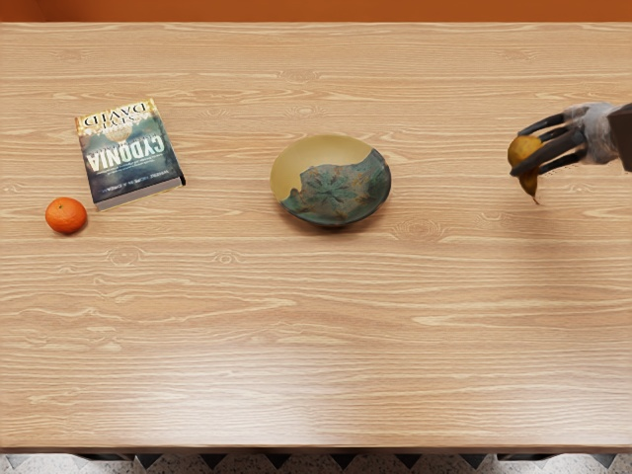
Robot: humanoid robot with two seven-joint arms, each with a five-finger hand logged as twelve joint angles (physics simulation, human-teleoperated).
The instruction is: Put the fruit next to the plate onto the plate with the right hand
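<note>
A yellow-brown fruit (pixel 523 156), pear-like, is at the far right of the table, well to the right of the plate. My right hand (pixel 541 148) comes in from the right edge. Its dark fingers (pixel 549 124) reach over the top of the fruit and another finger passes under it, so the hand is shut on the fruit. The plate (pixel 331 180) is a shallow yellow and teal dish at the table's middle, with nothing on it. Whether the fruit still touches the table I cannot tell. The left arm does not show.
A book (pixel 127 151) titled Cydonia lies at the left. An orange (pixel 66 214) sits just below and left of it. The wooden table (pixel 316 336) stretches wide in front of the plate.
</note>
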